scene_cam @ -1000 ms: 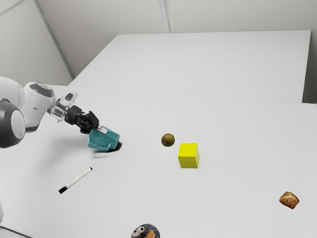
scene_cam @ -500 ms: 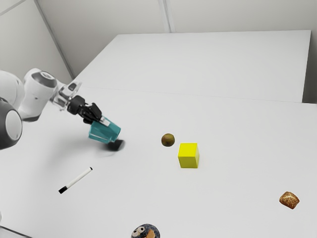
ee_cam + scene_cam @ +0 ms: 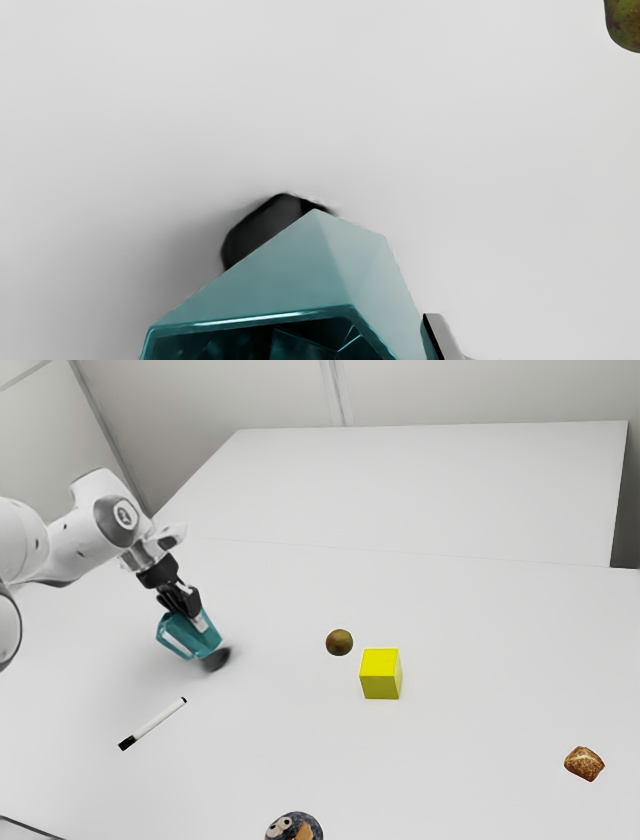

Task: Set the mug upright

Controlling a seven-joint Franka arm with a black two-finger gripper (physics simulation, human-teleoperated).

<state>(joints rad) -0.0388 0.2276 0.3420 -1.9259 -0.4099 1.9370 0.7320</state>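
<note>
Right now my fingers [image 3: 193, 602] are closed on the teal faceted mug [image 3: 202, 635], toward the exterior view's left, where the arm [image 3: 95, 535] comes in. The mug is held tilted above the table [image 3: 450, 780], neither upright nor flat on its side, with a dark shadow [image 3: 217, 659] underneath it. In the wrist view the open mouth faces back toward my camera and the base end points away from it. One fingertip is against the mug's outer wall there; the other contact is hard to make out, though the raised mug tells me that I have a grip.

On the near side of the mug a white marker [image 3: 155, 723] lies slantwise, its black end toward the exterior view's left. Off to that view's right of the mug sits a round green-brown fruit [image 3: 339, 642], and just beside it, a little nearer, a yellow cube [image 3: 380, 674]. Well apart from them, near and far to the right, is a brown lump [image 3: 584, 763]. A dark ball with a painted face [image 3: 296, 827] is cut off by the near edge of the exterior view.
</note>
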